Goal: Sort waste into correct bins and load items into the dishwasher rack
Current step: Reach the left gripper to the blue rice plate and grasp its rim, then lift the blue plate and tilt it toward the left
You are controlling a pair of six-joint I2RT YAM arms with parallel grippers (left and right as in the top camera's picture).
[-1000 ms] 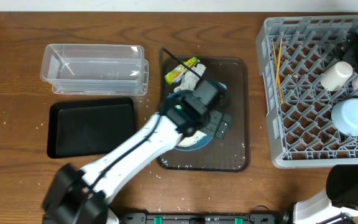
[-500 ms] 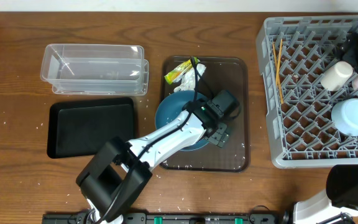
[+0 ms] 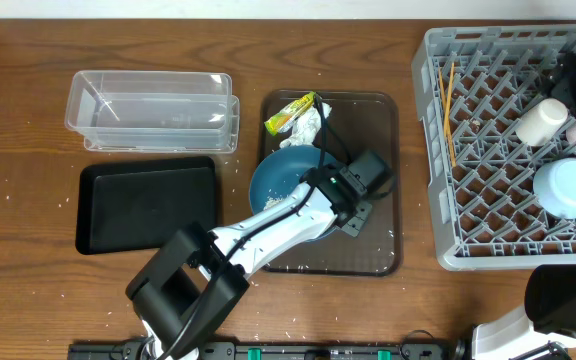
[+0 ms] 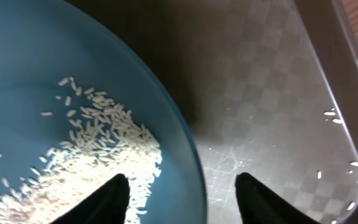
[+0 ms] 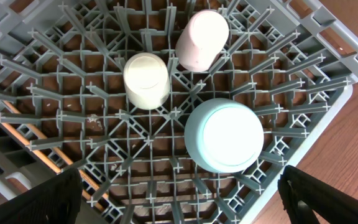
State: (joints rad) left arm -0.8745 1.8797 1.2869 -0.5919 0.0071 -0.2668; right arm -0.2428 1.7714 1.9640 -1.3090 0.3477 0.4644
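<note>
Overhead first: the left arm (image 3: 268, 225) reaches over the brown serving tray (image 3: 373, 250) to the right rim of the large dark-blue bowl (image 3: 280, 178) sitting on it. The yellow-green snack wrapper (image 3: 293, 113) and crumpled white tissue (image 3: 309, 126) lie just behind the bowl. The clear plastic tub (image 3: 153, 110) and shallow black tray (image 3: 148, 205) sit off to the left.

Left wrist: we see the left gripper (image 4: 182, 199) half spread, straddling the bowl's rim. One finger is inside by the loose white rice grains (image 4: 98, 165), one outside, not pinching.

Right wrist: the right gripper (image 5: 182, 202) is spread wide, empty, above the grey lattice dishwasher rack (image 5: 73, 134) holding a small white cup (image 5: 146, 79), small pink cup (image 5: 202, 38) and light-blue bowl (image 5: 224, 134).
</note>
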